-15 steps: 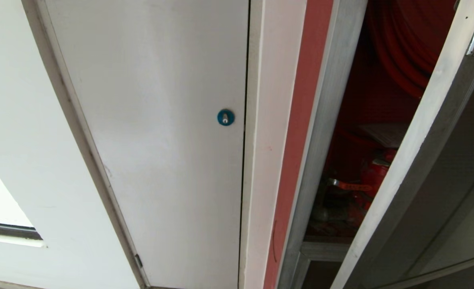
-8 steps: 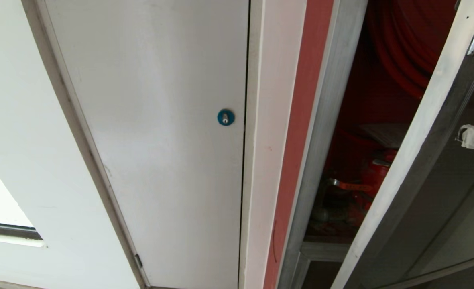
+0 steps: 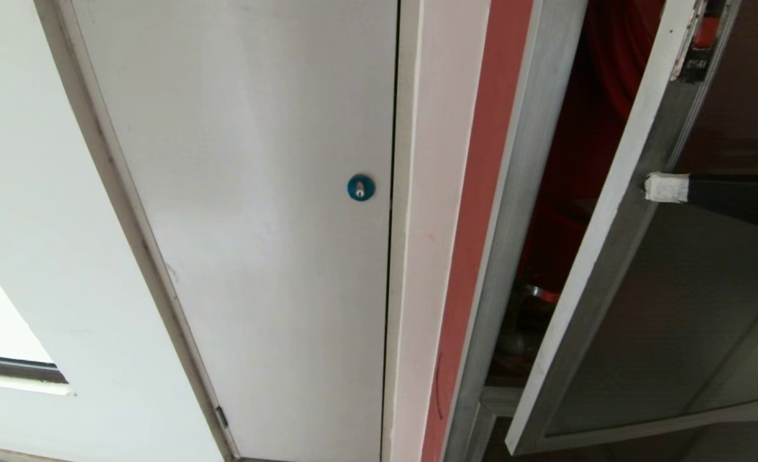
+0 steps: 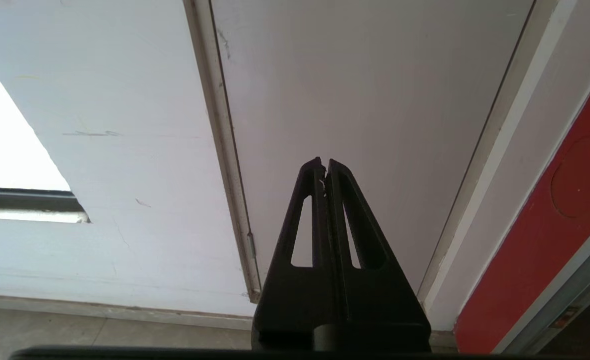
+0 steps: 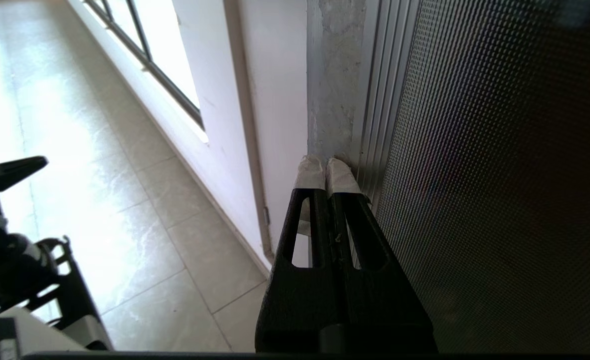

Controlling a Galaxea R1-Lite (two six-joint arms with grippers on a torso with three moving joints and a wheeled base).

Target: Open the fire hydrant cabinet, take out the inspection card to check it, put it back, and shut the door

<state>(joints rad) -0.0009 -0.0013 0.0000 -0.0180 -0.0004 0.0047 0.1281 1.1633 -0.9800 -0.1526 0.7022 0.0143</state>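
The door (image 3: 648, 308) is swinging further shut than a second ago, narrowing the gap, with the right hand (image 3: 664, 187) now pressing its silver frame, taped fingertips pressed together, holding nothing. One dark tinted glass panel, one red latch (image 3: 706, 29) whose label is unreadable. The fire hydrant cabinet (image 3: 520, 212) is showing red inside. The left hand (image 4: 324, 167) is idling, fingers together, near the white panel (image 3: 250, 192) with one blue lock (image 3: 361, 187)

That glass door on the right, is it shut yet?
No, partly open: the door stands angled off the cabinet, with red inside showing through the gap.
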